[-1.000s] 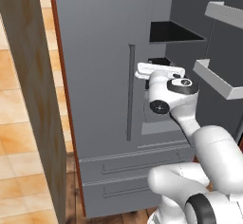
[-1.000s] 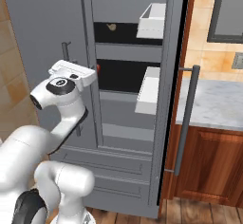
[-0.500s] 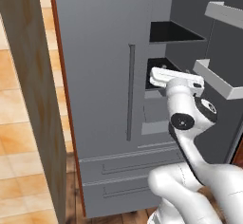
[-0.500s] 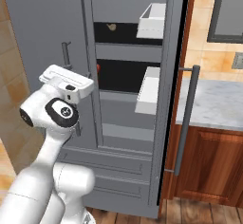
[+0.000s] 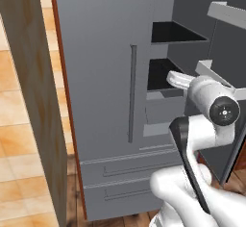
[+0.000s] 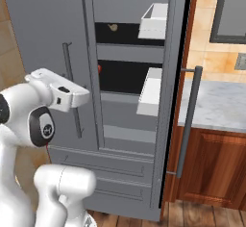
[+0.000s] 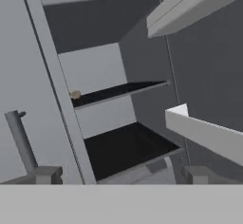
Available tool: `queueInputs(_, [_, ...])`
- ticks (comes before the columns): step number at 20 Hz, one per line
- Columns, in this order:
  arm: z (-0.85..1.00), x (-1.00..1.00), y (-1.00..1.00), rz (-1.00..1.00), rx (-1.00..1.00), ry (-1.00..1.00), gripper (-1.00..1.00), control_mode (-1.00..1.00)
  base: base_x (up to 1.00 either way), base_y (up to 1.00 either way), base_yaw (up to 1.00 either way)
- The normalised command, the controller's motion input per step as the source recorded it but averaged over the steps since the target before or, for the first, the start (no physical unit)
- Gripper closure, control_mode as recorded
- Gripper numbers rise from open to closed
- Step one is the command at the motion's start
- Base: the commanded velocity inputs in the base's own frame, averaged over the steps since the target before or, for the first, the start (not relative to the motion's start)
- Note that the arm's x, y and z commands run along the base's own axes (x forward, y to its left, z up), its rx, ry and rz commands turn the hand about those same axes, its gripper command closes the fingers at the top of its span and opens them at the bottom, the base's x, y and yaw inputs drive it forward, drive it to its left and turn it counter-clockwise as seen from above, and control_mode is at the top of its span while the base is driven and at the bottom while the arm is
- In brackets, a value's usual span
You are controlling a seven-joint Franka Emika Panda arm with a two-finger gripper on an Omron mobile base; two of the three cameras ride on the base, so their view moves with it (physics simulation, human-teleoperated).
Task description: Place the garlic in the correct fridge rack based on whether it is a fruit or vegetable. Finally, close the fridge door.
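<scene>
The garlic sits on the fridge rack — the higher of the two black shelves — near its left end, and in the hand view it shows as a small tan lump at the left edge of that shelf. A small red fruit rests on the lower shelf at its left side. The gripper hangs in front of the open fridge with its fingers spread wide and nothing between them — the fridge door stands open to the right.
</scene>
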Motion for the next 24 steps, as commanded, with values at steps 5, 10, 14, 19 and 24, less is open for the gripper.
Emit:
queueInputs(5, [0.02, -1.0, -0.03, 0.0, 0.06, 0.28, -1.0, -1.0, 0.0, 0.0, 0.0])
queueInputs(10, [-0.12, -1.0, -0.41, -0.06, 0.01, 0.0, -1.0, -1.0, 0.0, 0.0, 0.0])
queueInputs(14, [-0.12, -0.79, -0.98, 0.0, 0.07, 0.0, -1.0, -1.0, 0.0, 0.0, 0.0])
queueInputs(19, [-0.12, -0.48, -1.0, 0.0, 0.09, 0.01, -1.0, -1.0, 0.0, 0.0, 0.0])
queueInputs(24, [-0.08, -0.26, -1.0, 0.0, 0.17, 0.04, -1.0, -1.0, 0.0, 0.0, 0.0])
